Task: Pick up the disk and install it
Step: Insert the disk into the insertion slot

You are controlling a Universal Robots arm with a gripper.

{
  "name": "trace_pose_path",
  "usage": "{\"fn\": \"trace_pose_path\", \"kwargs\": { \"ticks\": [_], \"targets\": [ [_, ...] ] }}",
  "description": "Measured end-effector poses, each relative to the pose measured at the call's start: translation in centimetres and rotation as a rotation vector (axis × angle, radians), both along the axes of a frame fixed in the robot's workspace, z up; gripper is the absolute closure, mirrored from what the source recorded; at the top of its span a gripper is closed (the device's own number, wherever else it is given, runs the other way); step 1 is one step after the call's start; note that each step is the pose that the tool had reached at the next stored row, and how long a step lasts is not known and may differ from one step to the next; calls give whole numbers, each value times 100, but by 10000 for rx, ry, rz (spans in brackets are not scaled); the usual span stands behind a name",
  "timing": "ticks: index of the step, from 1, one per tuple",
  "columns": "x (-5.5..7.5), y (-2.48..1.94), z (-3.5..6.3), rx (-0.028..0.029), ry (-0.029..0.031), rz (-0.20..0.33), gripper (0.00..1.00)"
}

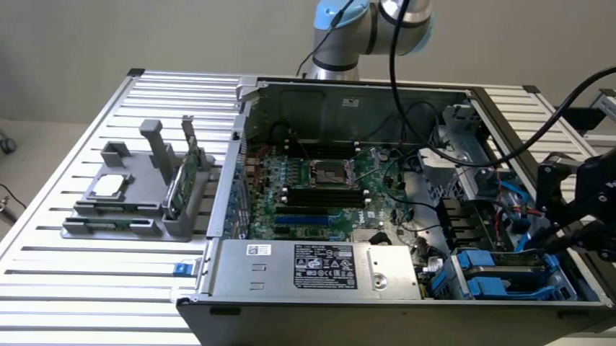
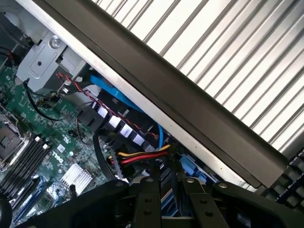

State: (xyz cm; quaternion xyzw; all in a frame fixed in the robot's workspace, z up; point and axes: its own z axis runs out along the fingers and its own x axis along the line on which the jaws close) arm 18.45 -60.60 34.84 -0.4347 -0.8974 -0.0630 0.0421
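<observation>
Gripper point(image 1: 566, 232) hangs over drive bay point(image 1: 500, 277) at the exterior view's right corner of the open case point(image 1: 356, 90) on the bench point(image 1: 97, 288); jaws narrowly parted, holding nothing, the blue carriers sitting in the bay below

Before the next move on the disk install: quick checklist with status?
1. Case open, inside reachable: ok.
2. Gripper near the blue carriers at the exterior view's right: ok.
3. Disk in grip: no.
4. Cables clear of the gripper: not ok, the red-yellow bundle lies right by it.
5. Grey holder with spare parts, well away from the gripper: ok.
</observation>
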Motion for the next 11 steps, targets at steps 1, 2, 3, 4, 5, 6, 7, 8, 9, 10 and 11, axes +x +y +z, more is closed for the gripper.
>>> {"fn": "trace_pose_path", "kwargs": {
  "ticks": [1, 2, 3, 4, 5, 6, 7, 8, 9, 10, 11],
  "targets": [
    [0, -6, -2, 1, 0, -63, 75],
    [0, -16, -4, 2, 0, -118, 75],
    [0, -26, -6, 1, 0, -171, 75],
    [0, -34, -11, 3, 0, -225, 75],
    [0, -39, -19, 9, 0, -282, 75],
    [0, -41, -28, 19, 1, -334, 75],
    [0, -42, -35, 27, 0, -378, 75],
    [0, -42, -40, 35, 0, -419, 75],
    [0, -42, -44, 42, 0, -459, 75],
    [0, -42, -46, 46, 0, -502, 75],
    [0, -42, -47, 50, 0, -544, 75]
  ]
}}
